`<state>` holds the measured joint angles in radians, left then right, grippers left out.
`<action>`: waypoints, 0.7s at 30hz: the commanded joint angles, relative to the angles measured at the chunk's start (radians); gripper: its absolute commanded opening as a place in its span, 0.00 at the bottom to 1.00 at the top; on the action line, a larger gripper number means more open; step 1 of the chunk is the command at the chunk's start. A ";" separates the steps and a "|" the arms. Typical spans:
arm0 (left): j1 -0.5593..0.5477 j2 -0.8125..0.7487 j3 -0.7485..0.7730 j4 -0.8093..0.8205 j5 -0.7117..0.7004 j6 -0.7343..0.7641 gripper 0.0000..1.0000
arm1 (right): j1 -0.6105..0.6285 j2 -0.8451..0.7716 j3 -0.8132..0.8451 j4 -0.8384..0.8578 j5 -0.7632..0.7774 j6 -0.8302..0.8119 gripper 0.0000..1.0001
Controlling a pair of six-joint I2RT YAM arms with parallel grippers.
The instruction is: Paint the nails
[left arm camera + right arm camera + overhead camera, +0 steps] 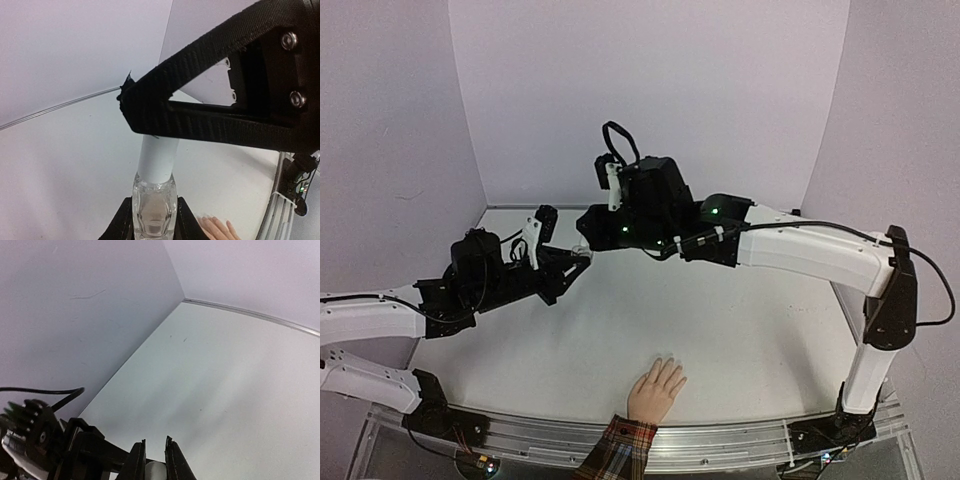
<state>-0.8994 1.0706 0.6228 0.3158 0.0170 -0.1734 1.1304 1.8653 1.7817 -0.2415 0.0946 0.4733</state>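
A small clear bottle (154,212) is held above the table with my left gripper (154,222) shut on its glass body. Its white cap (159,160) points towards my right gripper (155,455), whose jaws are shut on the cap (155,471). In the top view the two grippers meet at the bottle (582,250), high over the back left of the table. The peach-coloured hand (656,390) with a red plaid cuff (620,448) lies flat at the near edge. Its nails (667,362) are tiny and pale, and its fingertips (202,219) show beside the bottle.
The white table (740,330) is walled in by pale lilac panels at the back and both sides. A metal rail (720,445) runs along the near edge by the arm bases. The right arm's black finger (210,115) crosses the left wrist view.
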 commanded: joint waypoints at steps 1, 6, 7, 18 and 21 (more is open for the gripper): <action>0.006 0.007 0.072 0.092 -0.068 0.064 0.00 | 0.063 0.033 0.037 -0.200 0.043 0.168 0.00; 0.006 -0.027 0.029 0.076 -0.022 0.039 0.00 | 0.045 -0.056 0.019 -0.202 0.029 0.077 0.44; 0.006 -0.034 0.024 0.064 0.006 0.033 0.00 | 0.032 -0.074 0.018 -0.203 -0.016 0.040 0.54; 0.009 -0.092 0.011 0.018 0.526 -0.010 0.00 | -0.153 -0.239 -0.121 -0.235 -0.865 -0.497 0.74; 0.008 -0.094 0.026 0.025 0.617 -0.017 0.00 | -0.153 -0.242 -0.120 -0.249 -0.963 -0.576 0.67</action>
<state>-0.8935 1.0009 0.6224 0.2958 0.4285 -0.1667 0.9597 1.6416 1.6788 -0.4614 -0.5645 0.1025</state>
